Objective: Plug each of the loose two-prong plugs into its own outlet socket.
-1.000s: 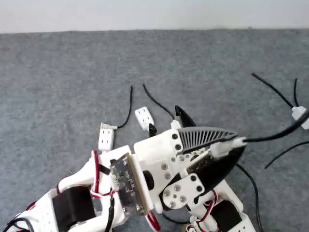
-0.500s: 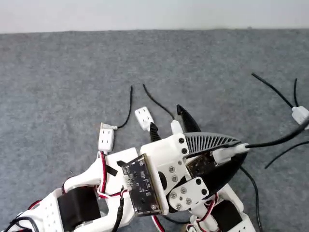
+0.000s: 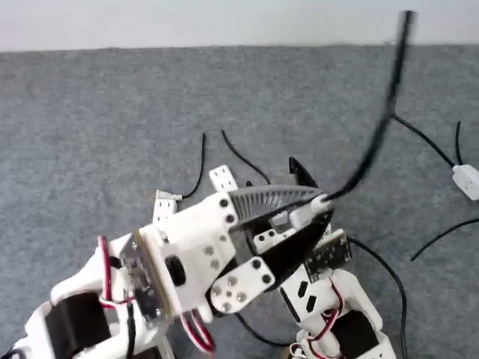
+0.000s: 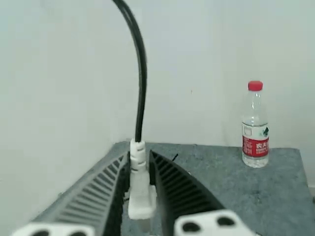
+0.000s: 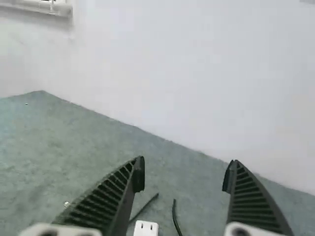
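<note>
The white two-prong plug (image 4: 139, 189) sits squarely between the ribbed fingers (image 4: 106, 189) of my left gripper (image 4: 139, 157). I have it clamped from both sides, pinned along its body. Its collar end pokes out just past my fingertips, and from there the black cord (image 4: 141, 73) rises and curves away overhead. The prong end is tucked down between my fingers, and I cannot make out the prongs.

From the high view, that plug is at the very tip of my left gripper, which looks raised off the grey mat (image 3: 90, 134). The cord sweeps up through the air toward the mat's far edge.

The closest outlet socket (image 3: 223, 179) lies flat on the mat just beside my left arm, apart from the plug. A second socket (image 3: 162, 203) is partly covered by that arm, and a thin black lead (image 3: 200, 161) runs from it across the mat.

My right gripper (image 5: 185, 174) has its jaws spread wide. On the mat beyond them are a white socket and two loose black cord ends (image 5: 147, 205).

Toward the mat's right side lies another small white piece (image 3: 465, 179) with black leads running to it. I cannot tell whether it is a plug or a socket.

A water bottle (image 4: 255, 125) with a red cap stands upright near the wall at the far end of the mat.
</note>
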Available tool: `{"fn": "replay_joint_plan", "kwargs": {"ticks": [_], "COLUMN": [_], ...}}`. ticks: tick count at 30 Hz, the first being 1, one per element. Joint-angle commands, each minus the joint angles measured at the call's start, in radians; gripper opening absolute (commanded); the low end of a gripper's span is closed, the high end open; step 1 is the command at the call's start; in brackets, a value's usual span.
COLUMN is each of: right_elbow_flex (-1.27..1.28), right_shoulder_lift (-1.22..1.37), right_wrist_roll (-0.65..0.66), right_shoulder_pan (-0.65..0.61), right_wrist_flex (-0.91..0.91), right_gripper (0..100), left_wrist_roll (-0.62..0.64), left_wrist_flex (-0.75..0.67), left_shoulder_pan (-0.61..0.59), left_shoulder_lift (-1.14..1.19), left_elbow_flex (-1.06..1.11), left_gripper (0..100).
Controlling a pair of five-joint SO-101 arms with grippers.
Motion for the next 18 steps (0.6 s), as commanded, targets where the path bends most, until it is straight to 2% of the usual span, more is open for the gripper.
{"fn": "replay_joint_plan", "kwargs": {"ticks": [1,8,14,18], "right_elbow_flex": [-0.043,-0.037,-0.038,-0.040], "right_shoulder_lift": [0.013,0.013,0.013,0.013], "right_wrist_roll": [0.011,0.003,0.012,0.055], "right_shoulder_pan": [0.036,0.031,-0.125,-0.137], "right_wrist_flex": [-0.025,-0.022,0.062,0.065], "right_gripper": [26.2,26.2,26.2,26.2], "left_wrist_roll": [0.008,0.003,0.003,0.003], "left_wrist_flex": [0.009,-0.071,-0.143,-0.141], "left_shoulder_pan": [-0.005,-0.005,0.000,0.000], "left_shoulder_lift": [-0.055,-0.080,-0.075,-0.011], "left_elbow_flex": [0.039,0.071,0.073,0.071], "left_gripper": [1,1,1,1]}}
